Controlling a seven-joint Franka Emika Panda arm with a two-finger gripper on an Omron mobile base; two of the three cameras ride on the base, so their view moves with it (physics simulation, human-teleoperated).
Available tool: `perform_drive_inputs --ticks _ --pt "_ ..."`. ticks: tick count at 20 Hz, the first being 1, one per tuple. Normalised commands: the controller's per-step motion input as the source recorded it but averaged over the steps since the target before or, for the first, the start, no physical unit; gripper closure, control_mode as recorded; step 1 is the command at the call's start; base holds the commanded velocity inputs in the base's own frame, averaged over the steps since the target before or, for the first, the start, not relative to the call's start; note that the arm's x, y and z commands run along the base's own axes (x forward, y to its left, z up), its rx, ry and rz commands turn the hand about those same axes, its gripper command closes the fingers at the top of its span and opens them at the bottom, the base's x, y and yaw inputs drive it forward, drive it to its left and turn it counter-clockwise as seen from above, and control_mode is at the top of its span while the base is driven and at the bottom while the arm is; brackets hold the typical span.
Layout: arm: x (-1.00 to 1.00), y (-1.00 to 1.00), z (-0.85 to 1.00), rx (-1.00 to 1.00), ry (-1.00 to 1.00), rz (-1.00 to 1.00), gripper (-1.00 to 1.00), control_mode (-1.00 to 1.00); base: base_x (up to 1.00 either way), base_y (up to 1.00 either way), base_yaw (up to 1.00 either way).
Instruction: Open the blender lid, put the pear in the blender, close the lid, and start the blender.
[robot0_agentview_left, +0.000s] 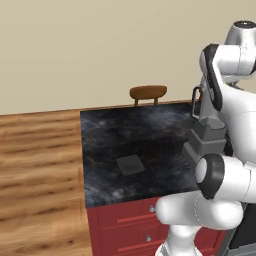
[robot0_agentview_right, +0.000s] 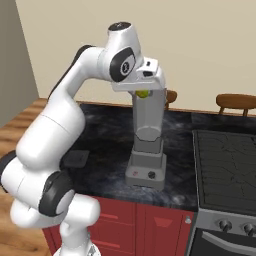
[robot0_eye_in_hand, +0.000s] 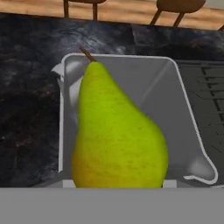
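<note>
The grey blender (robot0_agentview_right: 146, 170) stands on the dark counter with its translucent jar (robot0_agentview_right: 148, 117) open at the top. My gripper (robot0_agentview_right: 144, 90) hangs right over the jar's mouth, shut on the yellow-green pear (robot0_agentview_right: 142, 94). In the hand view the pear (robot0_eye_in_hand: 116, 135) stands stem-up in front of the jar's square opening (robot0_eye_in_hand: 175, 113); my fingertips are hidden behind it. The blender lid (robot0_agentview_left: 130, 165), a flat dark square, lies on the counter to the blender's left (robot0_agentview_right: 76, 159). In the left base view my arm covers part of the blender (robot0_agentview_left: 207, 137).
A black stove (robot0_agentview_right: 225, 160) adjoins the counter on the right. Wooden chairs (robot0_agentview_left: 148, 92) (robot0_agentview_right: 235, 102) stand behind the counter. The counter's left edge (robot0_agentview_left: 82, 160) drops to wooden floor; red drawers (robot0_agentview_left: 130, 220) face front.
</note>
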Motion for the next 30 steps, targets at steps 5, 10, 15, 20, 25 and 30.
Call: perform_drive_inputs --ticks 5,10,15,20,25,30 --pt "-0.32 -0.05 -0.15 0.01 0.13 0.00 1.00 -1.00 0.00 0.00 0.00" --pt "-0.76 -0.04 -0.37 0.03 0.00 0.00 1.00 -1.00 0.00 0.00 0.00" --pt "-0.31 0.00 -0.41 0.01 0.04 0.00 1.00 -1.00 0.00 0.00 0.00" --pt "0.05 0.08 -0.33 0.00 0.11 0.00 1.00 -1.00 0.00 0.00 0.00" --pt "0.19 -0.01 0.29 0.00 0.01 0.00 1.00 -1.00 0.00 0.00 0.00" --pt "0.04 -0.01 0.63 0.00 0.00 0.00 1.00 -1.00 0.00 0.00 0.00"
